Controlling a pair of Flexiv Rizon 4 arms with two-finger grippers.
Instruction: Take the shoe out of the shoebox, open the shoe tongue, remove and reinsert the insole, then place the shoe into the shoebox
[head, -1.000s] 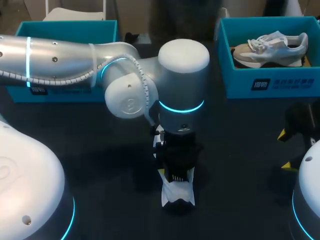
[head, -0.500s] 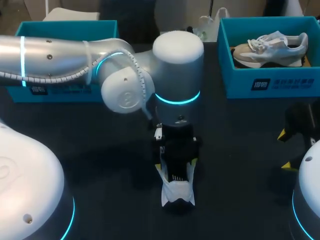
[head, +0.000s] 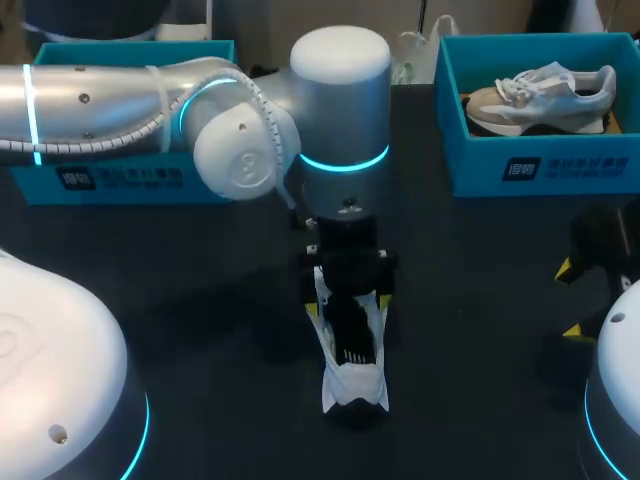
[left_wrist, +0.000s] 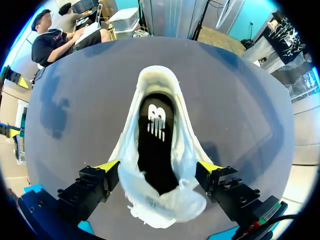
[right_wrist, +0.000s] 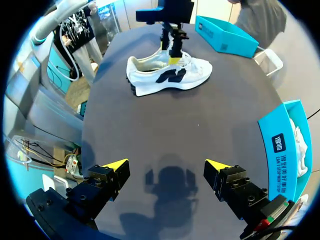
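A dark, matt table (head: 480, 300) carries everything here. Near its middle a white shoe (head: 355, 388) stands upright on its sole, heel end towards the near edge and toe towards the far edge, well apart from anything else on the surface. Along the far edge stand two open teal boxes: the left box (head: 120, 180) at the far left corner and the right box (head: 540, 165) at the far right corner, with bare tabletop between them.
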